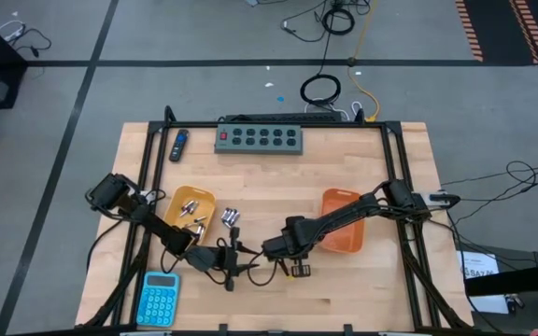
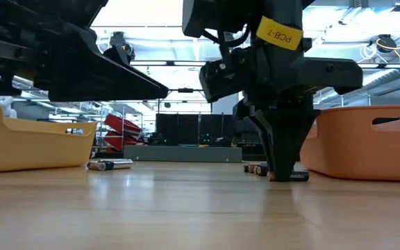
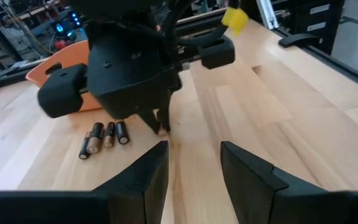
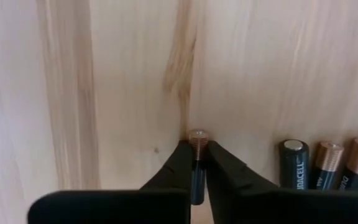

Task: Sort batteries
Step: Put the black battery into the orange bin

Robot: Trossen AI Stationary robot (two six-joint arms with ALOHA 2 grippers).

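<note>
My right gripper [image 4: 197,163] points down at the middle of the table and is shut on a dark, copper-topped battery [image 4: 196,140]. Four more dark batteries [image 4: 328,163] lie side by side on the wood just beside it, also seen in the left wrist view [image 3: 104,138]. My left gripper [image 3: 194,168] hovers open and nearly level a short way to the left, aimed at the right gripper [image 3: 160,121], with nothing between its fingers. Silvery batteries lie in the yellow bin [image 1: 188,207], and a few [image 1: 229,217] rest on the table next to it. My right gripper pinches the dark battery's long sides [image 4: 196,177] between its two fingers, which come from above and point down. The copper end [image 4: 196,135] sticks out past the fingertips. The battery lies level at the table top [image 2: 298,176].
An orange bin [image 1: 342,233] stands right of the right gripper. The yellow bin is to the left. A blue calculator [image 1: 159,299] lies at the near left edge. A grey power strip [image 1: 260,138] and a blue-and-black gadget [image 1: 179,145] lie along the far edge.
</note>
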